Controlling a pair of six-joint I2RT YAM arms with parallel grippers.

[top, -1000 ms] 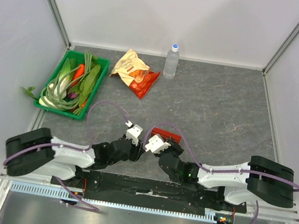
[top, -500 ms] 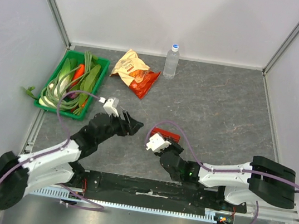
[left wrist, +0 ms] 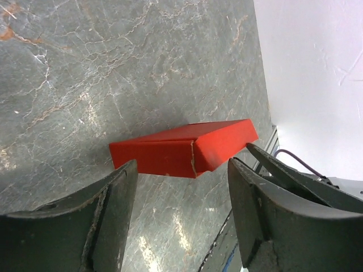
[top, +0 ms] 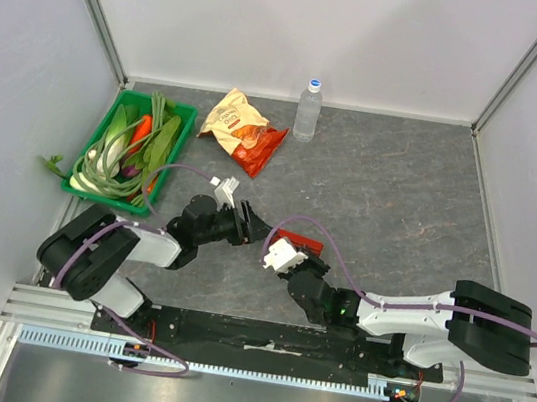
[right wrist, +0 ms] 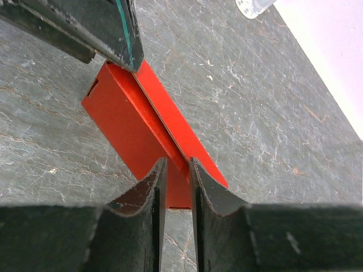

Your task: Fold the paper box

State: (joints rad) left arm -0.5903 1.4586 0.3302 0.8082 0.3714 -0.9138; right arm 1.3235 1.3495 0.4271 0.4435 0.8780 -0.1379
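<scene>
The paper box point(top: 301, 241) is a small bright red folded rectangle held above the grey table just right of centre. In the left wrist view the paper box point(left wrist: 181, 150) lies a short way beyond my open, empty left gripper point(left wrist: 181, 221), which touches nothing. My left gripper point(top: 256, 228) sits at the box's left end. My right gripper point(top: 308, 259) is shut on the box's near edge; in the right wrist view its jaws point(right wrist: 177, 173) pinch a thin red wall of the paper box point(right wrist: 127, 116).
A green tray point(top: 176, 159) of vegetables stands at the back left. A crinkled orange snack bag point(top: 244, 129) and a water bottle point(top: 308, 109) lie near the back wall. A left finger point(right wrist: 85, 22) hangs just short of the box's left end.
My left gripper pulled back and up from the box, then came toward it again, still raised, pointing at the box's left end. My right gripper kept its hold, and the box barely moved.
</scene>
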